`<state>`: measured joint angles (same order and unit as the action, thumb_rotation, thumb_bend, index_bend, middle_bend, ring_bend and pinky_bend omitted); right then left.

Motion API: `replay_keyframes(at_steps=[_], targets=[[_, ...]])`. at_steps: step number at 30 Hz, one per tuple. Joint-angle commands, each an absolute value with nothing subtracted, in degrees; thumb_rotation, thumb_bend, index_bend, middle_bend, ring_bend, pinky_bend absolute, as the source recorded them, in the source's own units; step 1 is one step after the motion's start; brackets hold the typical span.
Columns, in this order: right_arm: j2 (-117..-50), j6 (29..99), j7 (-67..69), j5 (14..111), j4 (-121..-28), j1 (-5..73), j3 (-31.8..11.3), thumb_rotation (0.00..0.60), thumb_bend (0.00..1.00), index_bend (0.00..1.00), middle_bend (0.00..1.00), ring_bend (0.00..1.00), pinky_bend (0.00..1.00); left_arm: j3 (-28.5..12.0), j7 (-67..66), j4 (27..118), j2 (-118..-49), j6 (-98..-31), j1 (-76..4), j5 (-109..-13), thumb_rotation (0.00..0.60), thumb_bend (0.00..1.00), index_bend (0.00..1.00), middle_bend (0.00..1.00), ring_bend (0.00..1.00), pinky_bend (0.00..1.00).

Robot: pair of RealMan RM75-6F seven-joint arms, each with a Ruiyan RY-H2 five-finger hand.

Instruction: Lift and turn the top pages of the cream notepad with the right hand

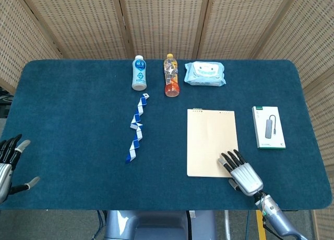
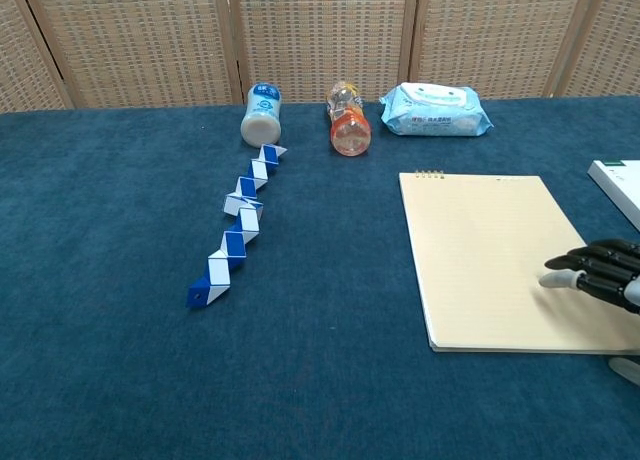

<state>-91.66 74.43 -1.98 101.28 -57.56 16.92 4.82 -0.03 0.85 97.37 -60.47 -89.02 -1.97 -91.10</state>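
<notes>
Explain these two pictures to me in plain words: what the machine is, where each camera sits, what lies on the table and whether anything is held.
This is a two-armed robot with humanlike hands, steered remotely by a person. One picture looks down from its head, the other looks forward from its chest.

On the blue table lie a cream notepad, a blue and white folding puzzle strip, a white bottle, an orange bottle, a pack of wipes and a small boxed gadget.

The right hand is over the notepad's near right corner with fingers spread, holding nothing; no page is lifted. The left hand waits open at the table's near left edge.
</notes>
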Motion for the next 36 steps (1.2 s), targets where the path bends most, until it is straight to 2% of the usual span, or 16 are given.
replay_keyframes(at_steps=[1, 21, 36], targets=[[-91.65, 74.64, -1.96, 101.03, -57.66, 17.06, 4.63, 0.6, 0.41, 0.13, 0.08, 0.0, 0.0, 0.02, 1.13, 97.28, -60.32, -89.03, -1.95, -91.11, 0.6, 0.0, 0.0, 0.0, 0.0, 0.0], [-92.45, 73.07, -2.88, 99.13, -57.9, 18.25, 4.29, 0.6, 0.41, 0.15, 0.08, 0.0, 0.0, 0.06, 1.89, 97.3, -59.99, -89.02, -1.93, -91.07, 0.6, 0.0, 0.0, 0.0, 0.0, 0.0], [-93.93, 73.74, -6.12, 98.02, -57.43, 21.1, 1.02, 0.6, 0.41, 0.16, 0.08, 0.0, 0.0, -0.08, 2.33, 97.24, -59.93, -89.04, -1.91, -90.77, 0.6, 0.0, 0.0, 0.0, 0.0, 0.0]])
